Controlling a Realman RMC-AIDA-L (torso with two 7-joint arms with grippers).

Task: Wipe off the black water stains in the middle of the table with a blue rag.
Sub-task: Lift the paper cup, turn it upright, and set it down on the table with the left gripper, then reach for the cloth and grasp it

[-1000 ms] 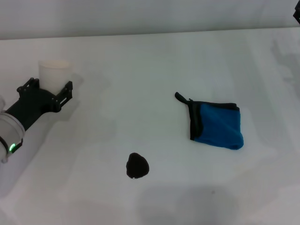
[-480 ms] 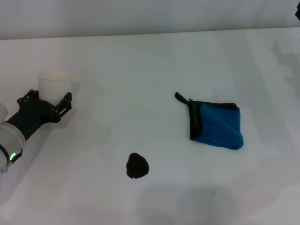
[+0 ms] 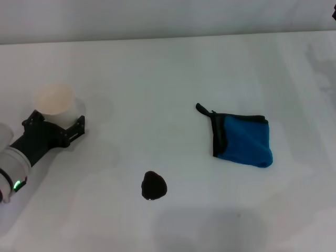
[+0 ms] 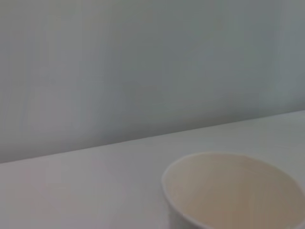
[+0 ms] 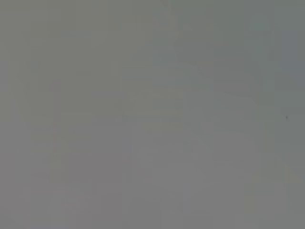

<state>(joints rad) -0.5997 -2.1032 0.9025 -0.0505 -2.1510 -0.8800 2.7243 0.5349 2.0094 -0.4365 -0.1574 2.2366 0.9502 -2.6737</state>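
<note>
The black water stain (image 3: 154, 185) is a small glossy blot on the white table (image 3: 157, 73), near the front middle. The blue rag (image 3: 244, 140) lies folded to its right and farther back, black trim and loop on its left side, untouched. My left gripper (image 3: 56, 122) is at the far left, opening around a white paper cup (image 3: 54, 100) that tilts with its mouth showing; the cup's rim also fills the left wrist view (image 4: 233, 191). Only a dark sliver of my right arm (image 3: 334, 14) shows at the top right corner.
The table's far edge meets a pale wall (image 3: 157, 16). The right wrist view shows only plain grey.
My left gripper has lowered toward the table with the cup, and the cup has tilted so its mouth shows. Rag and stain have not moved.
</note>
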